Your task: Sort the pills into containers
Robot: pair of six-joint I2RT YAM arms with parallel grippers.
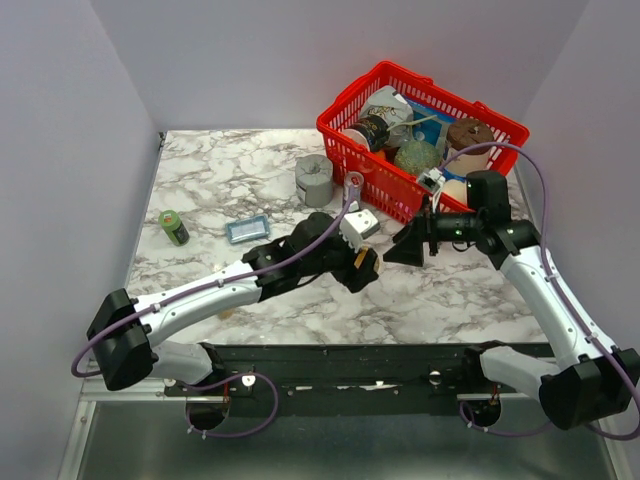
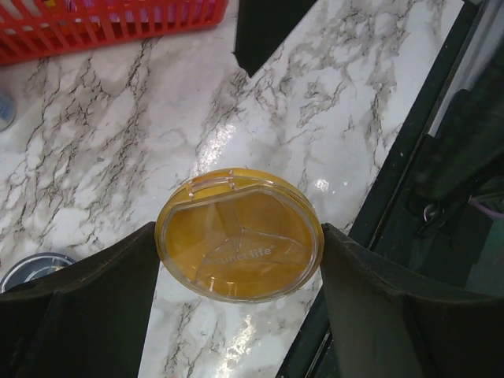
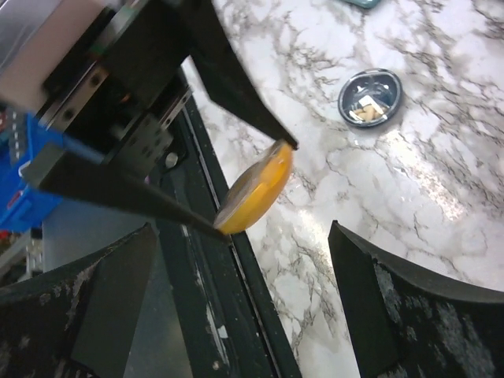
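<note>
Near the middle of the table's (image 1: 215,180) near edge, seen from above, the left claw (image 1: 362,268) and the right claw (image 1: 405,248) face each other, close but not touching. From up here I cannot see what the left claw has. A red basket (image 1: 420,135) full of stuff sits at the far right corner.

The left wrist view shows it well. The left claw is pinching the orange dish (image 2: 239,234), one dark finger (image 2: 94,307) on each side of its rim. The dish is up in the air over the near edge of the table, not resting on it. It is round, flat and see-through. A clear lid is on it, with small writing and a little tab. Lines inside cut it into parts, like slices. I see no pills in it. The silver dish (image 2: 31,269) peeks in at the lower left, down on the table.

From the right wrist view the orange dish looks thin, because it is tipped up and seen from the side. The right claw is spread wide and holds nothing. I think the left claw holds the dish up so the right claw can reach it, maybe to open the lid. The silver dish lies farther in on the table, dark blue inside, with a few pale bits (image 3: 366,114) in it, maybe pills.
</note>
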